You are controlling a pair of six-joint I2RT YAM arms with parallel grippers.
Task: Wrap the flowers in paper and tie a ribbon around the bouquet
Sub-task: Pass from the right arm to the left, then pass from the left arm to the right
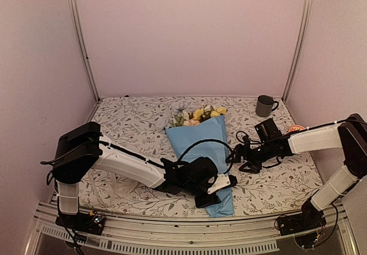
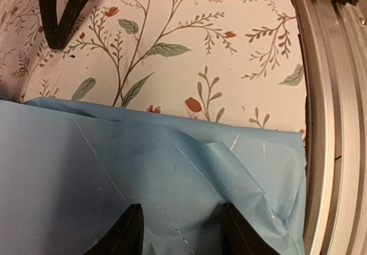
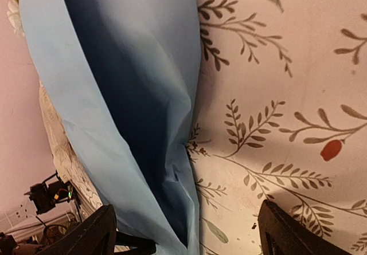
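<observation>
The bouquet [image 1: 202, 146] lies on the tablecloth as a light blue paper cone, wide end toward the back. White, yellow and pink flowers [image 1: 198, 116] poke out of that end. My left gripper [image 1: 213, 195] is over the cone's narrow near end. Its jaws stand partly apart, with both fingertips [image 2: 129, 232] set down on the paper [image 2: 172, 175]. My right gripper [image 1: 234, 155] is just right of the cone's middle and wide open. Between its jaws [image 3: 192, 235] lie the paper's edge [image 3: 143, 123], with its darker inner fold, and bare cloth. The ribbon lies on the tablecloth at the left, partly under my left arm.
A dark grey mug [image 1: 265, 105] stands at the back right. A small orange object [image 1: 296, 128] shows behind the right arm. The table's metal front rail [image 2: 332, 123] runs close by the cone's narrow end. Pale walls close in the back and both sides.
</observation>
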